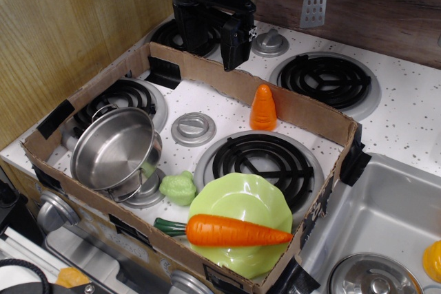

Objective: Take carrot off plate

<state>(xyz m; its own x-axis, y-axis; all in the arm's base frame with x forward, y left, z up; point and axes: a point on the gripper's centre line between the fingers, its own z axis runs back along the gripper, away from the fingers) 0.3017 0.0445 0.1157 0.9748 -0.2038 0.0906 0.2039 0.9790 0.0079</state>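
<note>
The long glossy orange carrot [234,231] lies across the front of the lime-green scalloped plate [241,194], its dark green stem end sticking out past the plate's left rim. The plate rests on the front right burner inside a cardboard frame. My black gripper [215,45] hangs high at the back, above the frame's far wall, well away from the plate and carrot. Its fingers point down with a gap between them and hold nothing.
A cardboard wall [303,111] fences the stove top. A tilted steel pot [114,148] sits front left. A small bumpy green lump [178,187] lies beside the plate. A short orange cone [262,107] stands at the back. A sink [386,232] lies right.
</note>
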